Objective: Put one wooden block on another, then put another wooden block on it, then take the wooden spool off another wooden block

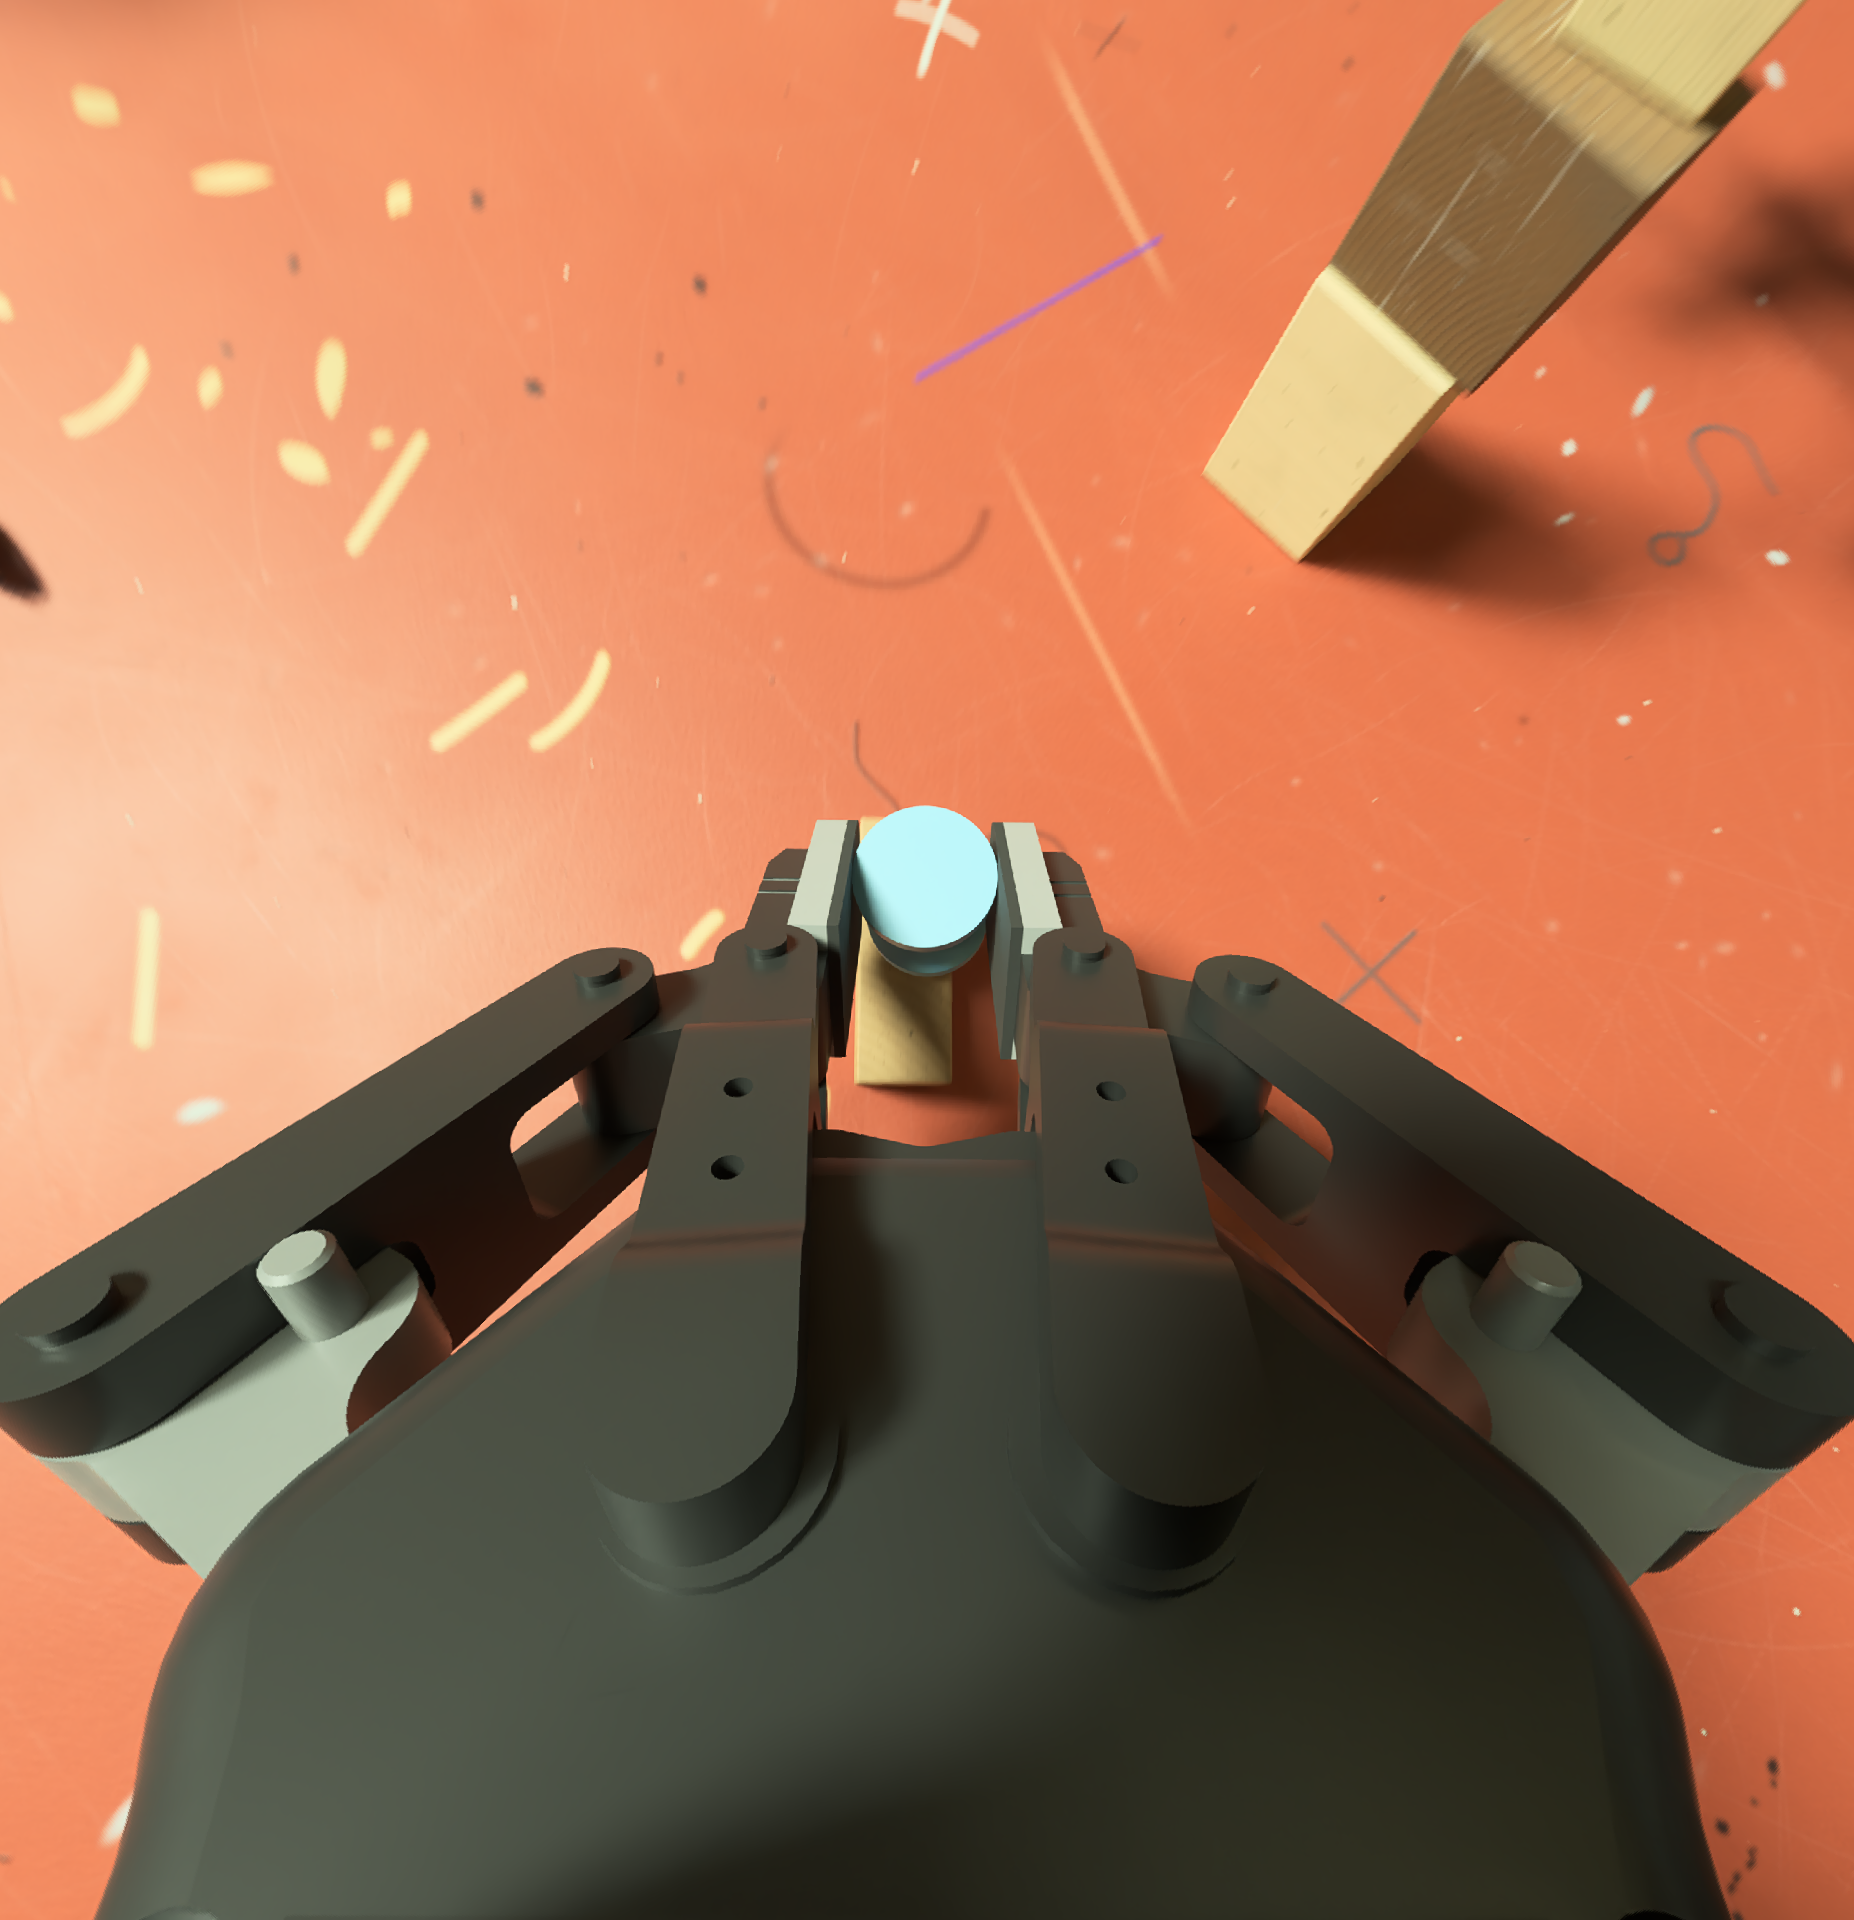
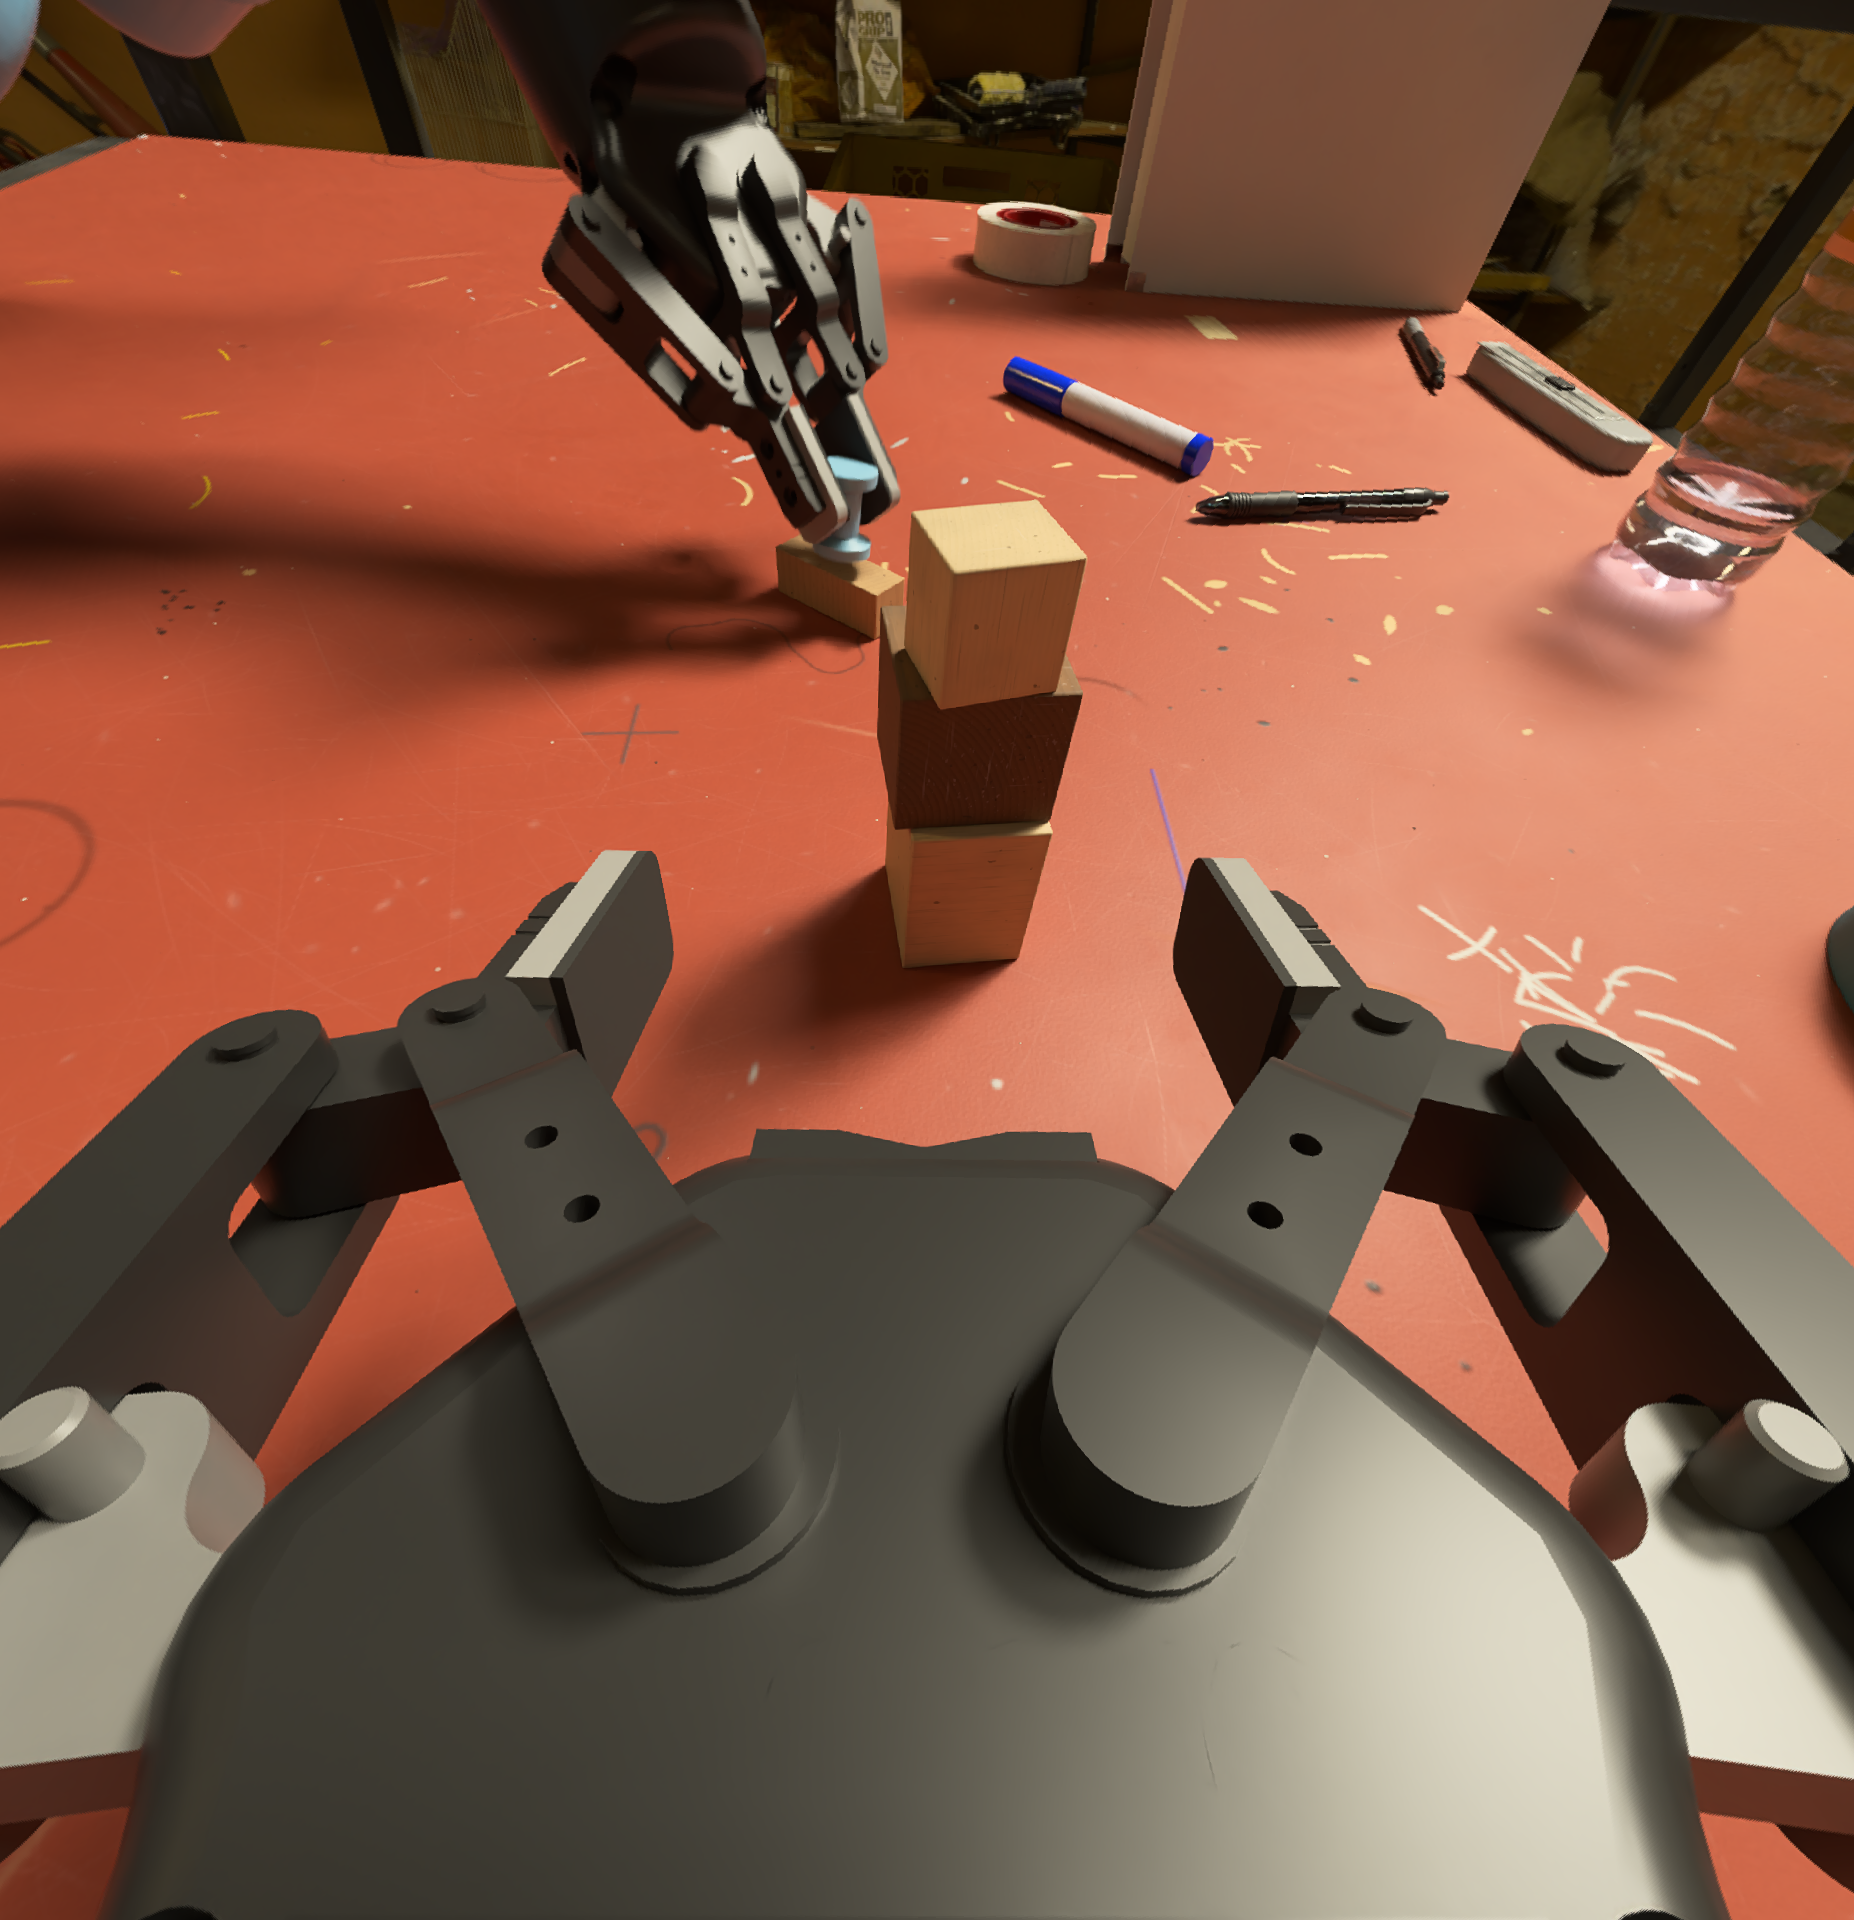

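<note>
A stack of three wooden blocks stands mid-table: a pale top block [image 2: 994, 597], a dark brown middle block [image 2: 975, 753] and a pale bottom block [image 2: 962, 894]. The stack also shows in the left wrist view [image 1: 1422, 301]. Behind it lies a low pale wooden block [image 2: 835, 587] with a light blue spool [image 2: 850, 499] standing on it. My left gripper [image 1: 923, 883] is shut on the spool [image 1: 923, 878], with that low block [image 1: 902, 1023] under it. It also shows in the right wrist view [image 2: 835, 488]. My right gripper [image 2: 923, 914] is open and empty, just in front of the stack.
On the red table [image 2: 279, 831] behind the stack lie a blue-capped marker [image 2: 1105, 416], a black pen [image 2: 1323, 502], a tape roll [image 2: 1032, 241] and a grey flat case [image 2: 1557, 403]. A white box [image 2: 1338, 145] stands at the back. A clear plastic bottle [image 2: 1764, 416] stands at right.
</note>
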### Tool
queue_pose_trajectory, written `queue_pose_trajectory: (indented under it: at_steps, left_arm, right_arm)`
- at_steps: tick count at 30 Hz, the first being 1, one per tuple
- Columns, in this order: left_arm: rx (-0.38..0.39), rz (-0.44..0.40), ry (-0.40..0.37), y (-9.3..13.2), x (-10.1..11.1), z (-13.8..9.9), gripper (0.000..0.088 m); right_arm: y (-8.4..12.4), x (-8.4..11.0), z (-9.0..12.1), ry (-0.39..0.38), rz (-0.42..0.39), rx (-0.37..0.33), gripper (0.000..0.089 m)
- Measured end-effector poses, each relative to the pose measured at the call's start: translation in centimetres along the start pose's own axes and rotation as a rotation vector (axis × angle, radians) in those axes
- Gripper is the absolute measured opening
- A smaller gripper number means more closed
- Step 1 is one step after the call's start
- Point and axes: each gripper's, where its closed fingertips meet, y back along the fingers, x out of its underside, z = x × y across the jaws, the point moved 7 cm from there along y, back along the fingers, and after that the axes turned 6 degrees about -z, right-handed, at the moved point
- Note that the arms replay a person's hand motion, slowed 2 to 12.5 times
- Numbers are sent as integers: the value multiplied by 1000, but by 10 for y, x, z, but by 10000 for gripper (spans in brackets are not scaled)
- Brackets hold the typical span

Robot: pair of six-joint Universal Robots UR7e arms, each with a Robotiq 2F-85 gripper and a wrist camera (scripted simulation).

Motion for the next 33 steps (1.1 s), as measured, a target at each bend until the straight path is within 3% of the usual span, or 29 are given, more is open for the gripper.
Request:
queue_pose_trajectory:
  at_steps: [5, 10, 18, 25, 33]
  left_arm:
    - [63, -52, -127, 9, -35, -10, 221]
    - [192, -85, -276, 14, -76, -30, 221]
    - [391, -46, -490, 5, -127, -63, 221]
    - [506, 28, -605, -12, -153, -82, 221]
    - [584, 76, -656, -31, -165, -92, 221]
  right_arm:
    - [1, 0, 0, -1, -6, 0, 829]
    - [1, 0, 0, 0, -5, -5, 826]
    - [1, 1, 0, 1, -6, -9, 825]
    - [2, 0, -1, 2, -17, -8, 823]
    - [4, -1, -1, 1, -25, -5, 819]
